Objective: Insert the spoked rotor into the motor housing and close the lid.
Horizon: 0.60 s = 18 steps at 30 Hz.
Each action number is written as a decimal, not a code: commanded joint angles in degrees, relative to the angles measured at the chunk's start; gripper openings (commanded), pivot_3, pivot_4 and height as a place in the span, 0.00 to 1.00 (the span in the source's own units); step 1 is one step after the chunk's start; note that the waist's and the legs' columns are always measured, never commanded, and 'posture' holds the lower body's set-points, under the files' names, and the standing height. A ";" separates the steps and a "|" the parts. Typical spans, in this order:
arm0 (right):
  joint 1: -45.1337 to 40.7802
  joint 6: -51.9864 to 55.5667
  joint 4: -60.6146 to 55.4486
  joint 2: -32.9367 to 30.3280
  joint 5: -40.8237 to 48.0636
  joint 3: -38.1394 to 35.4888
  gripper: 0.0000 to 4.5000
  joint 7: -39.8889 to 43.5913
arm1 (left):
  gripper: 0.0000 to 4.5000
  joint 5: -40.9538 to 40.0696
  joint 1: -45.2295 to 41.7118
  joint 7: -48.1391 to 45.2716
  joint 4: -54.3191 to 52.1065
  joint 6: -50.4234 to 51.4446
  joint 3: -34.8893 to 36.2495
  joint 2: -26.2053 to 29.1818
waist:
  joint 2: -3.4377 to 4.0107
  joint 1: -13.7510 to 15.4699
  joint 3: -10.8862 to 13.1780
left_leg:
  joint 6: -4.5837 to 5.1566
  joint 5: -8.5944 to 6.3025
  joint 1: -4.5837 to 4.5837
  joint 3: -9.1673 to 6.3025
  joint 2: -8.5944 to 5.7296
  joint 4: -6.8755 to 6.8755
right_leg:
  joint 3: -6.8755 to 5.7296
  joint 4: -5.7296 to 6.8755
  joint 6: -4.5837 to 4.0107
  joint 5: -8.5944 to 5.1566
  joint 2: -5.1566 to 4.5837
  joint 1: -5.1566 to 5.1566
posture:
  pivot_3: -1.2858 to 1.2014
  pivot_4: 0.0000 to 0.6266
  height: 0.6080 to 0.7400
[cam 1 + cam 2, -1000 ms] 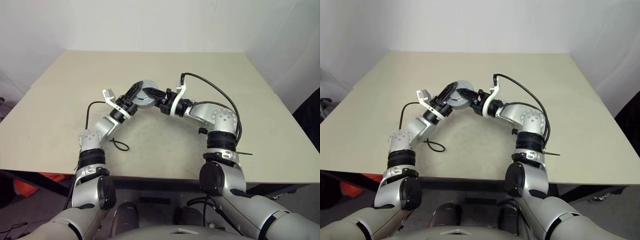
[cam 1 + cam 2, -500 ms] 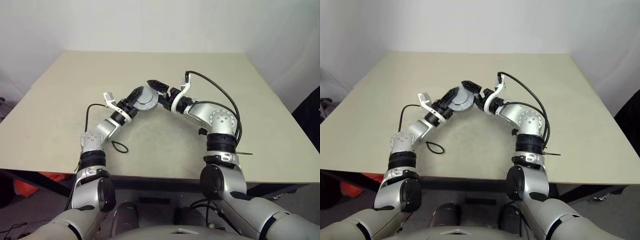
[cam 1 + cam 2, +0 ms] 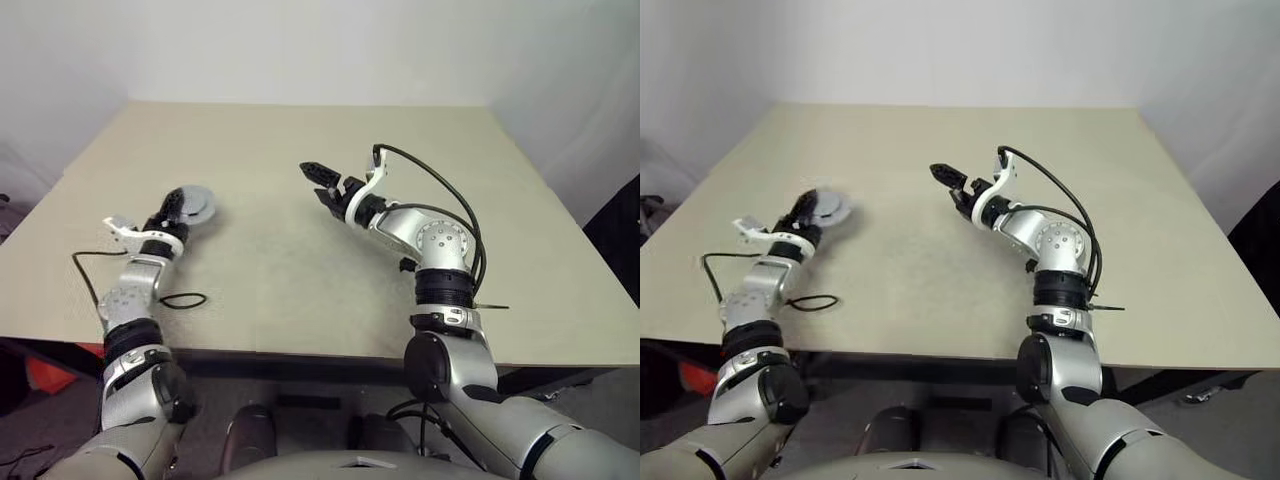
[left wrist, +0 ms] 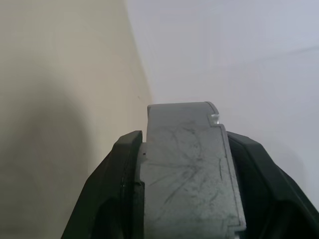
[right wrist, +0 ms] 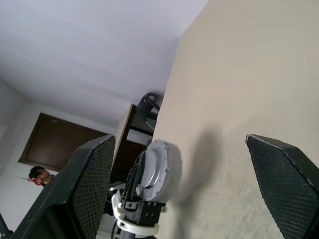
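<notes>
Over on the left of the table (image 3: 300,130), the left gripper (image 3: 180,209) holds the motor housing (image 3: 197,206) above the tabletop, well apart from the empty, spread right gripper (image 3: 322,182) near the middle.

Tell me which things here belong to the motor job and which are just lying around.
Job:
grey round motor part, clamped in the left gripper
right gripper, open and holding nothing

Lying about:
table
person, far in the background
</notes>
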 commanded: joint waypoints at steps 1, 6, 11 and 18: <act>-0.86 -0.59 -0.24 -0.06 0.21 0.43 0.96 0.64 | 0.50 1.58 -1.00 1.94 -1.17 -2.96 0.54 2.41 | -0.07 0.03 0.01 | 0.00 0.00 0.00 -0.01 0.00 0.02 | 0.00 0.00 0.01 0.01 0.00 0.02 | 0.52 0.00 1.00; -1.28 -0.78 1.36 -0.09 -0.60 0.88 0.96 1.02 | 0.50 5.00 -1.12 5.01 3.29 -7.46 1.51 4.18 | -0.16 -0.16 -0.01 | -0.01 0.00 0.15 -0.01 0.02 0.07 | 0.00 0.00 0.05 0.04 0.00 0.19 | 0.52 0.00 1.00; -1.52 -0.68 2.37 -0.13 -1.27 1.38 0.96 1.61 | 0.50 6.55 -0.72 6.07 4.26 -10.25 2.44 5.76 | -0.27 -0.19 -0.02 | -0.02 0.01 0.19 -0.02 0.02 0.07 | 0.00 0.01 0.04 0.04 0.00 0.22 | 0.52 0.00 1.00; -2.11 0.13 3.86 0.24 -1.85 1.99 0.97 1.95 | 0.97 9.11 1.33 9.95 4.21 -13.01 3.59 9.99 | -0.28 -0.67 -0.02 | -0.02 0.00 0.46 -0.01 0.06 0.04 | 0.00 0.06 0.03 0.04 0.01 0.35 | 0.52 0.00 1.00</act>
